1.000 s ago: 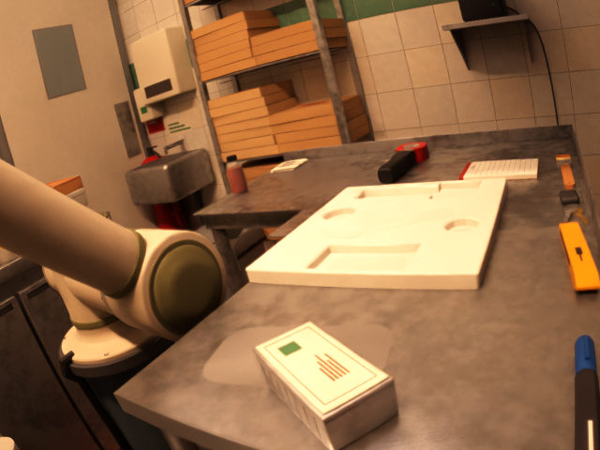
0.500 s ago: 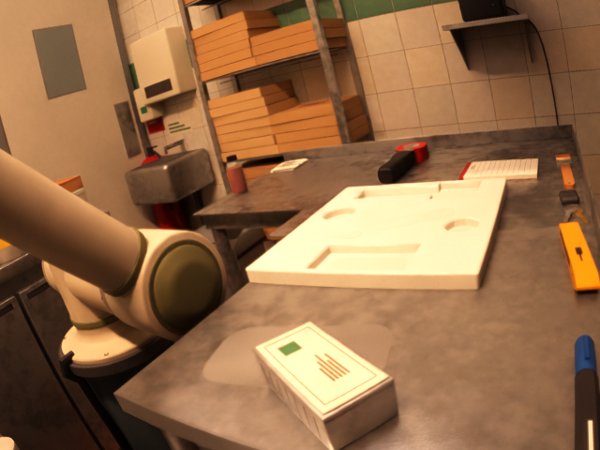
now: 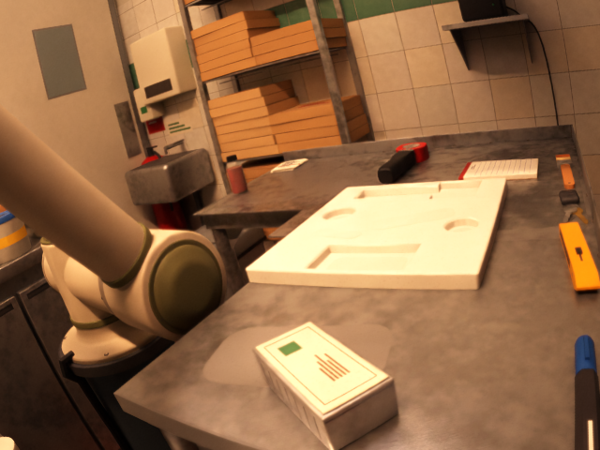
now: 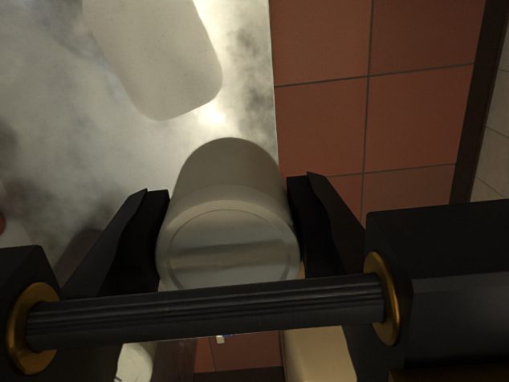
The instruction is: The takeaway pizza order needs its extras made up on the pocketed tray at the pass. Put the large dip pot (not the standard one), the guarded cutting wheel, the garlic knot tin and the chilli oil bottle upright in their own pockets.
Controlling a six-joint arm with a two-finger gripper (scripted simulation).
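The gripper [image 4: 228, 218] shows only in the wrist camera, near a steel counter edge with red floor tiles beyond. A white dip pot [image 4: 228, 222] with a round silvery lid sits clamped between its fingers. A second white pot [image 4: 156, 57] stands further along the counter; I cannot tell which of the two is larger. The white pocketed tray [image 3: 387, 232] lies on the main table with all its pockets empty. The cutting wheel [image 3: 402, 162], black-handled with a red guard, lies behind the tray. The garlic knot tin [image 3: 324, 382] lies on the near table. A small dark red bottle [image 3: 236, 177] stands on the far side table.
Behind the table stands a metal rack of pizza boxes [image 3: 281, 82] against a tiled wall. A notepad [image 3: 501, 169] lies behind the tray. An orange tool [image 3: 577, 256] and a blue marker [image 3: 586, 387] lie along the right edge. The arm's shoulder sits left of the table.
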